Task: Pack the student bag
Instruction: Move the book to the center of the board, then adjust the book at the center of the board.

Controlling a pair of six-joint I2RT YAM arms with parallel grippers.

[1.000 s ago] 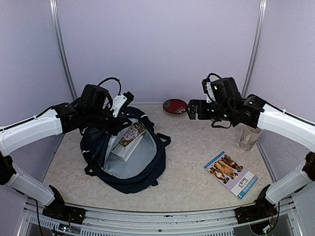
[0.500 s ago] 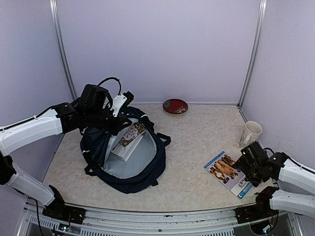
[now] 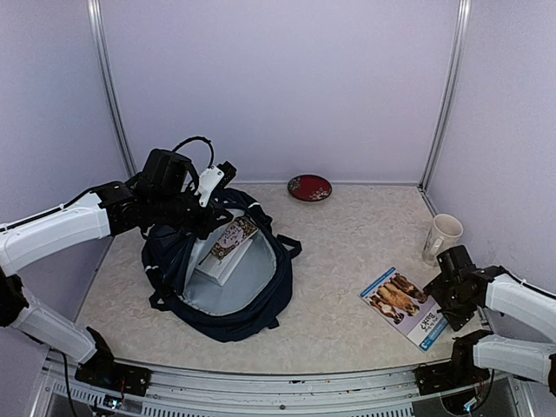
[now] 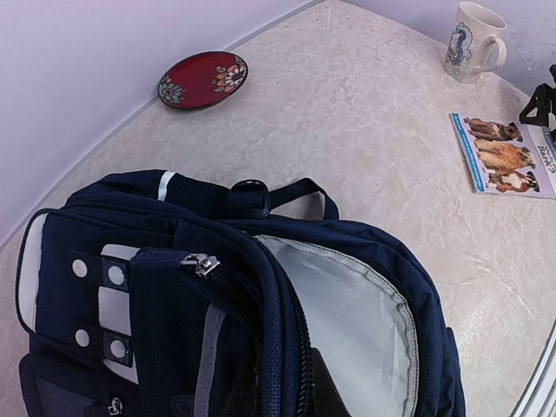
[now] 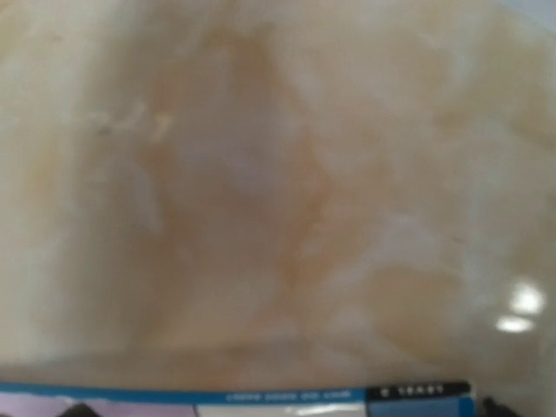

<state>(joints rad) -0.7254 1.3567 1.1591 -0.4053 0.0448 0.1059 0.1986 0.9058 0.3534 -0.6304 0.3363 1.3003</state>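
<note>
Marbled table [image 3: 339,261]: we see the booklet [image 3: 407,308] just left of the wide-open right gripper [image 3: 445,291], long axis diagonal, while the clenched left gripper [image 3: 208,193] holds the student bag [image 3: 228,295].

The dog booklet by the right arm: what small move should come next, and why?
Probably lower the right gripper onto the right edge of the dog booklet and close. Its jaws stand wide open beside that flat booklet, while the left gripper seems to hold the student bag open, with room beside a book inside.
</note>
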